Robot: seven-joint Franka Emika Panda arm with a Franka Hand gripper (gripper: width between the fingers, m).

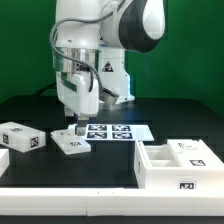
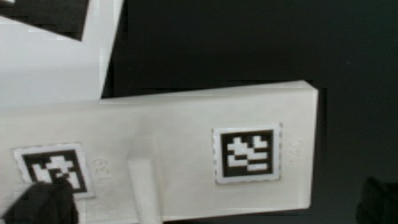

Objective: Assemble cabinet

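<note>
Up front, the cabinet (image 1: 160, 176) sits open-topped near the desk's (image 1: 100, 166) front right corner. Further back, mid-desk, the gripper (image 1: 70, 121) hangs low over a small white tagged panel (image 1: 70, 144), possibly touching it. Its fingers are spread fully open. Beyond lies the marker board (image 1: 115, 131).

No legible text – only coded square tags (image 1: 186, 185) on cabinet (image 1: 158, 176), marker board (image 1: 143, 130).
</note>
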